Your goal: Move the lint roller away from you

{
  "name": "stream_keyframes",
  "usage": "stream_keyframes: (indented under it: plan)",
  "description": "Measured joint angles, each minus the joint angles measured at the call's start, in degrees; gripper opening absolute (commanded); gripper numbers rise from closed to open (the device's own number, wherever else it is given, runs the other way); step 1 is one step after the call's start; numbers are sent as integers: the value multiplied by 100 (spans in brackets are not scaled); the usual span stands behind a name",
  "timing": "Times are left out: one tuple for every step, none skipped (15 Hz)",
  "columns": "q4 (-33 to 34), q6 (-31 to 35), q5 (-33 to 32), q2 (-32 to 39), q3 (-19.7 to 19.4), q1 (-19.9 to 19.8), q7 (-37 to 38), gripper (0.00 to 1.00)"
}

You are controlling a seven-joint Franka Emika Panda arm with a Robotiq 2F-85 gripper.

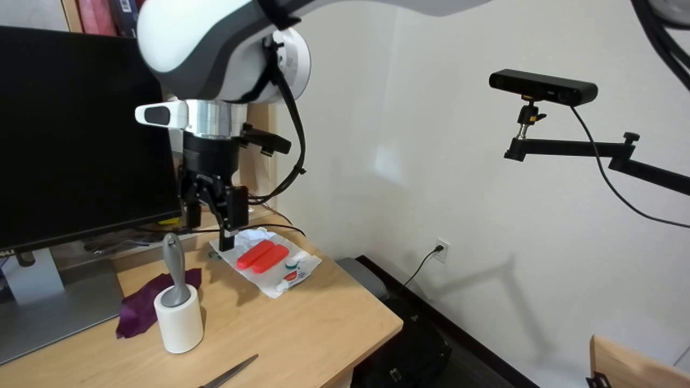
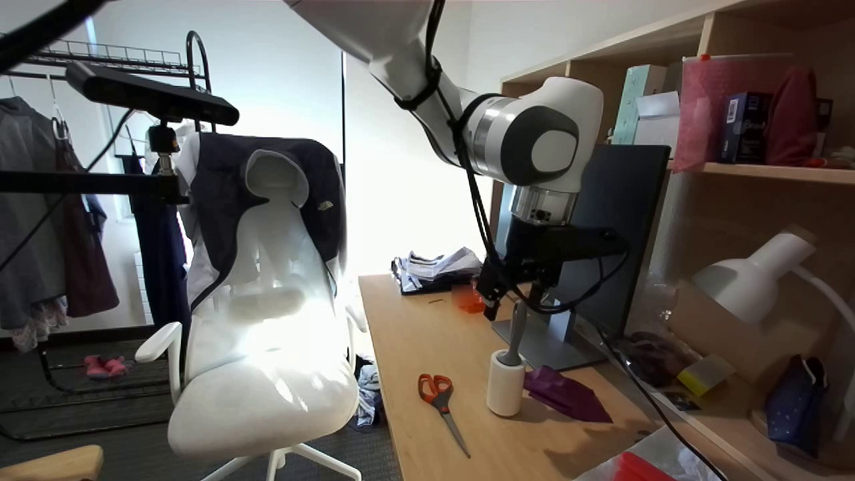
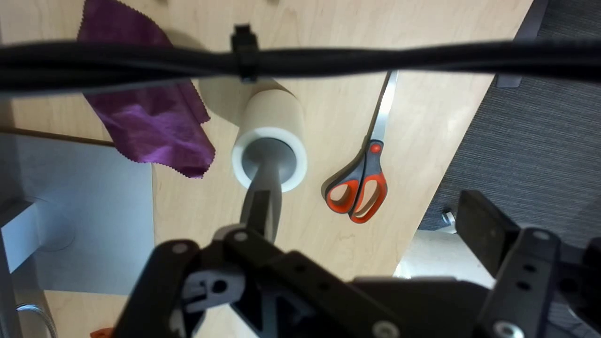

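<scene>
The lint roller stands upright on the desk, its white roll down and its grey handle up; it shows in both exterior views and in the wrist view. My gripper is open, with its fingers pointing down, above the desk near the top of the handle. It also shows in an exterior view. In the wrist view my gripper has its fingers wide apart; the left finger overlaps the grey handle, and nothing is between the pads. I cannot tell whether that finger touches the handle.
Orange-handled scissors lie beside the roller. A purple cloth lies on its other side. A monitor stands behind. A white sheet with red cases lies on the desk. A lamp and chair are nearby.
</scene>
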Motion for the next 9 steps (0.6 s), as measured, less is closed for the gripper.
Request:
stream_keyframes:
  plan:
    - [0, 0, 0, 0, 0, 0, 0, 100]
    - [0, 0, 0, 0, 0, 0, 0, 100]
    - [0, 0, 0, 0, 0, 0, 0, 100]
    - [0, 0, 0, 0, 0, 0, 0, 100]
    - [0, 0, 0, 0, 0, 1, 0, 100]
    - [0, -2, 0, 1, 0, 3, -3, 100]
    - [15, -6, 0, 11, 3, 6, -24, 100]
    - [63, 0, 0, 40, 6, 12, -30, 100]
    - [155, 1, 0, 89, 12, 20, -33, 100]
